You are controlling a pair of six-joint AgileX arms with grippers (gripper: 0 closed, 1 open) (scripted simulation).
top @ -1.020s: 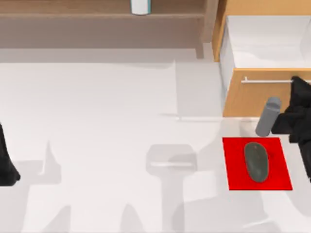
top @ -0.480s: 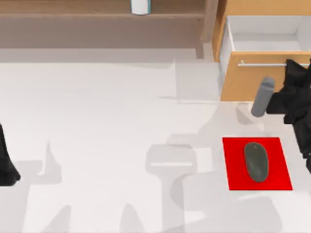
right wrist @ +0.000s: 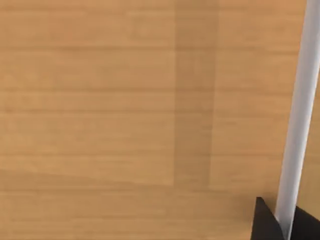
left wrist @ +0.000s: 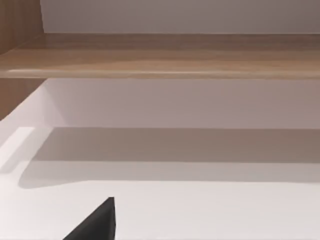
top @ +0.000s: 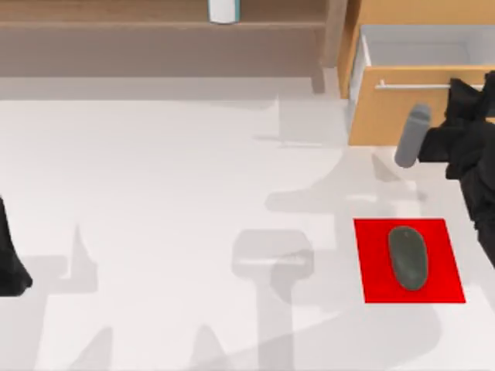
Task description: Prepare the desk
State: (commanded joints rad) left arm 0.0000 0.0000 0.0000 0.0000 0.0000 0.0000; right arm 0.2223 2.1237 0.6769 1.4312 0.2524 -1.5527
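The white desk [top: 155, 193] is spreading under both arms, its wooden drawer [top: 394, 116] standing partly open at the back right. The right gripper [right wrist: 280, 222] is seemingly pinching the bar handle [right wrist: 297, 110]; pushing straight keeps it from jamming. The left arm [top: 11, 259] is idling far left.

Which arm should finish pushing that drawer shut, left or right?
Right. The right gripper is at the drawer front by its handle, and the drawer remains partly open. The left gripper sits parked at the desk's far left edge.
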